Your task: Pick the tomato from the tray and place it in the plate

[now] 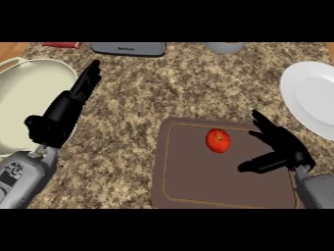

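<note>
A red tomato (219, 140) sits on the brown tray (198, 186), near its far edge. My right hand (281, 147) hovers over the tray's right edge, just right of the tomato, fingers spread and thumb pointing left, not touching it. The white plate (321, 100) lies at the right edge of the counter, beyond that hand. My left hand (64, 110) rests at the left, fingers straight and pointing up, holding nothing.
A large cream pot (14, 103) with a handle sits at the left, partly behind my left hand. Along the far edge are a grey appliance (129, 48), a red item (61, 45) and a grey cup (225, 47).
</note>
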